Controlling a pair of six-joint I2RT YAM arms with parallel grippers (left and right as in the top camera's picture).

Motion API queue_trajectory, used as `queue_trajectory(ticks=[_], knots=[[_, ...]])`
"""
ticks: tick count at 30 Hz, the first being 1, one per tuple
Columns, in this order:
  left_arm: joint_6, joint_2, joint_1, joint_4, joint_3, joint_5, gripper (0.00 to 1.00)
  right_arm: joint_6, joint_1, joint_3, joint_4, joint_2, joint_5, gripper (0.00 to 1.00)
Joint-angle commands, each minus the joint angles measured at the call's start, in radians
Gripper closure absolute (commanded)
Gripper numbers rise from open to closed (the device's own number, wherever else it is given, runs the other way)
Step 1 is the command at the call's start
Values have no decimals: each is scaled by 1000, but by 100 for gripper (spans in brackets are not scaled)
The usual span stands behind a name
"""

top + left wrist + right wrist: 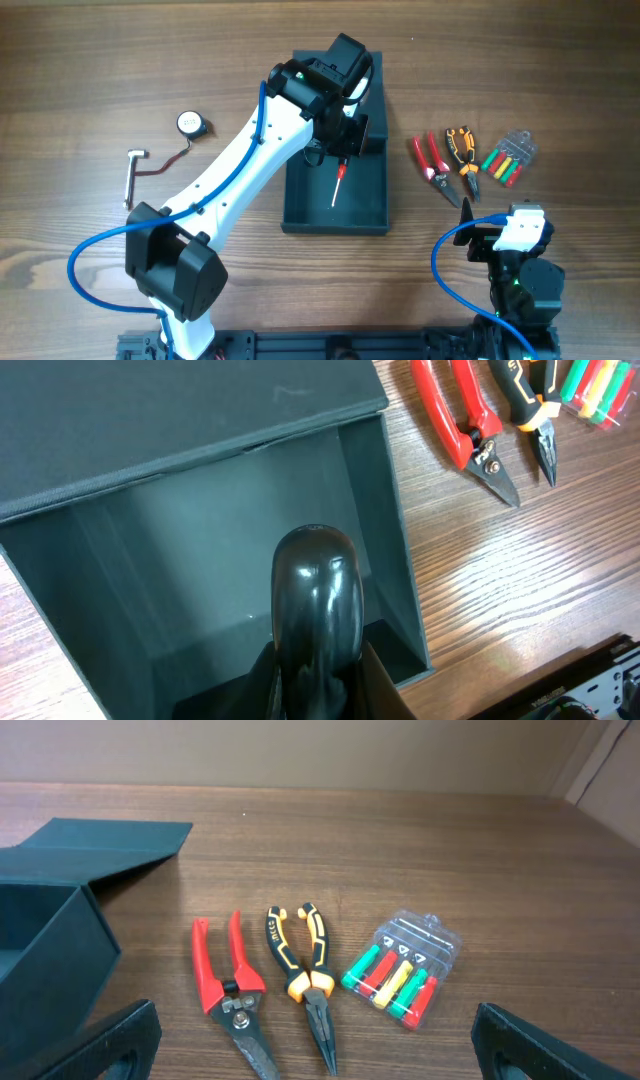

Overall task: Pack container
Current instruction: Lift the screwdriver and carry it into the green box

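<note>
The container (pixel 365 195) sits open in the middle of the surface (pixel 100 60), its lid (pixel 180 420) folded to the far side. The left jaws pinch a screwdriver (pixel 340 183) tip-down inside it, so stowing is in hand and letting go should follow. The right jaws stand spread, near right.

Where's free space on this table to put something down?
Widest bare wood: the far right corner, beyond the red cutters, pliers and bit case, and the far left corner beyond the tape measure. A narrower strip between the container and the cutters. Crowded: those three tools lie bunched, and the left claw holds a screwdriver over the container.
</note>
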Motion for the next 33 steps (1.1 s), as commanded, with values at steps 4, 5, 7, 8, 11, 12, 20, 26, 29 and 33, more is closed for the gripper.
queue_trajectory(ticks=[4, 5, 7, 8, 11, 12, 20, 26, 29, 33], knots=[[-40, -20, -2, 25, -97, -3, 96, -9, 8, 0, 4, -6, -13, 0], [-42, -20, -2, 35, -116, -3, 96, -9, 8, 0, 4, -6, -13, 0], [-48, -20, -2, 51, -146, -3, 96, -9, 8, 0, 4, -6, -13, 0], [-65, -20, -2, 57, -160, -11, 96, -9, 8, 0, 4, -6, -13, 0], [-65, -20, -2, 83, -201, -56, 94, -9, 8, 0, 4, -6, -13, 0], [-65, -20, -2, 90, -211, -61, 94, -9, 8, 0, 4, -6, -13, 0], [-117, -20, -2, 159, -315, -87, 94, -9, 8, 0, 4, -6, -13, 0], [-222, -19, -2, 158, -324, -150, 92, -9, 8, 0, 4, -6, -13, 0], [-223, -19, -2, 155, -324, -150, 89, -10, 8, 0, 4, -6, -13, 0], [-222, -18, -2, 155, -324, -153, 81, -10, 8, 0, 4, -6, -13, 0]])
